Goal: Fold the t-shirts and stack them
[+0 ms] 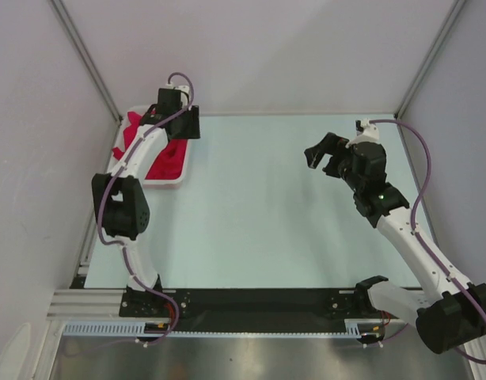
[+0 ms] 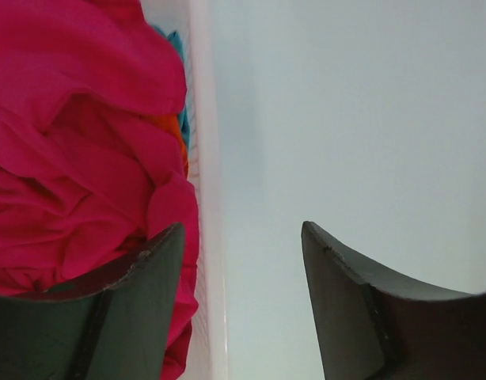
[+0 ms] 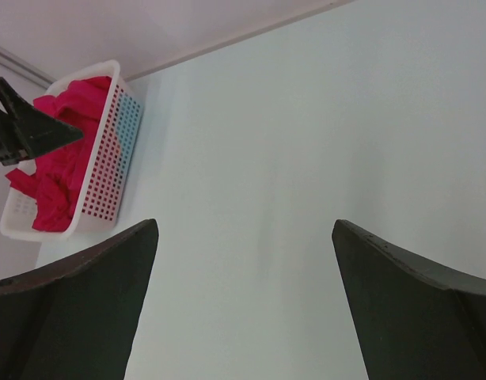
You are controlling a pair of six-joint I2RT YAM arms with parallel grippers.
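1. The white lattice basket (image 1: 170,181) sits on the far left part of the table (image 1: 267,206), close to the left wall.
2. The crimson shirts (image 2: 77,142) lie crumpled in a loose heap inside the basket, rising to about its rim.
3. An orange shirt (image 2: 180,138) and a teal shirt (image 2: 178,47) are in the basket too. They show only as thin slivers between the crimson heap and the basket's right wall.
4. The left arm reaches from its base at the near left edge out to the far left, ending above the basket.
5. The left gripper (image 2: 243,226) hangs over the basket's right rim.
   - Its fingers stand apart, with a clear gap between them.
   - One finger is over the crimson cloth and the other is over bare table just outside the basket.
   - The basket's wall runs through the gap.
   - No cloth is pinched between the fingers. I cannot tell whether the inner finger touches the heap.
6. The right gripper (image 3: 244,223) hovers above the far right part of the table, well apart from the basket.
   - Its fingers are spread wide and hold nothing.
   - Only bare table shows between them.
7. In the right wrist view, the basket lies off to the left, and the left gripper shows as a dark shape over the crimson heap.
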